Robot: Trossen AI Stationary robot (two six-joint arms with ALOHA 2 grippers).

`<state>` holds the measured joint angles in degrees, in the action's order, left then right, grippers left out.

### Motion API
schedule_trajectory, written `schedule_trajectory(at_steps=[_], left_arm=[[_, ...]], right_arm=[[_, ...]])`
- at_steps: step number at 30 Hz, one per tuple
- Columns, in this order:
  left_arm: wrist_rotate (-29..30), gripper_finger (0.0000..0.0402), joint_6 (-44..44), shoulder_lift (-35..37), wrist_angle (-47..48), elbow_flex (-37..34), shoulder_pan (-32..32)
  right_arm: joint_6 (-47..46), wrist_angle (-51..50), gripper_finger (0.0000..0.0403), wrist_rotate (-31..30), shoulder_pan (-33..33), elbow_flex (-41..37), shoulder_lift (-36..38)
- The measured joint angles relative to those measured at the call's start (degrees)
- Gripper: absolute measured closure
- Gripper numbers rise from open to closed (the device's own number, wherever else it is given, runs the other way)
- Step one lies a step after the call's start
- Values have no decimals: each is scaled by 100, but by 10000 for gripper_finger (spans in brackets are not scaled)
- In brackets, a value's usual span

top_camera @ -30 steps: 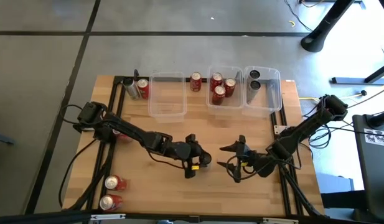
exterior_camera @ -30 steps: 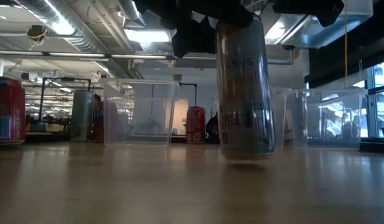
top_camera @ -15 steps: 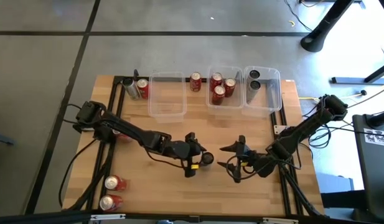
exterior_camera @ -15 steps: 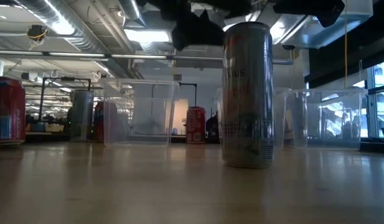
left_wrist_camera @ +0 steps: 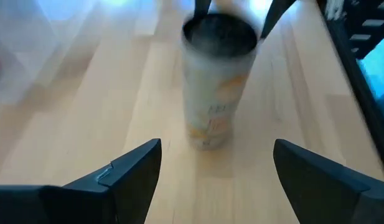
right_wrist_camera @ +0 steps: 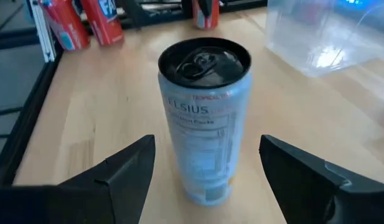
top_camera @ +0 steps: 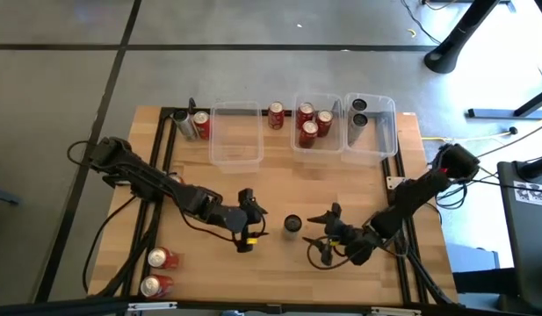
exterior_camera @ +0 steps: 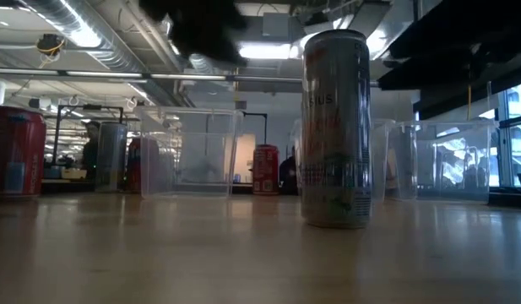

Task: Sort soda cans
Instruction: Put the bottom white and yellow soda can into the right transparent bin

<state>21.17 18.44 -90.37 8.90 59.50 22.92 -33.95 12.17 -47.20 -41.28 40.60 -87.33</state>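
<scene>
Left hand point(top_camera: 251, 224) withdrawn from silver can point(top_camera: 292, 225), wide, empty; right hand point(top_camera: 320, 238) wide, near. Risk: finger nudge topples can on desk point(top_camera: 341, 175).

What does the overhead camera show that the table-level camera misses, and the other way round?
Only the high view clearly shows both arms: the left gripper and right gripper, both open, flanking the tall can, plus two red cans at the table's near left corner. Only the low view shows the can's pale side and lettering, and the room behind. Both show the tall can standing free, the clear bins and a red can between bins.
</scene>
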Motion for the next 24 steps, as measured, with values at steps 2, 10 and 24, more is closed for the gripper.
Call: schedule_trajectory(at_steps=[2,10,24], left_arm=[[0,103,52,0,-496,-370,-41],[4,103,-31,-369,-1818,-1031,-433],[-210,103,-208,-546,-2500,-1026,-519]], right_arm=[[104,281,116,-123,8,-15,-159],[423,819,116,-150,265,-17,-487],[271,844,58,212,317,-17,-465]])
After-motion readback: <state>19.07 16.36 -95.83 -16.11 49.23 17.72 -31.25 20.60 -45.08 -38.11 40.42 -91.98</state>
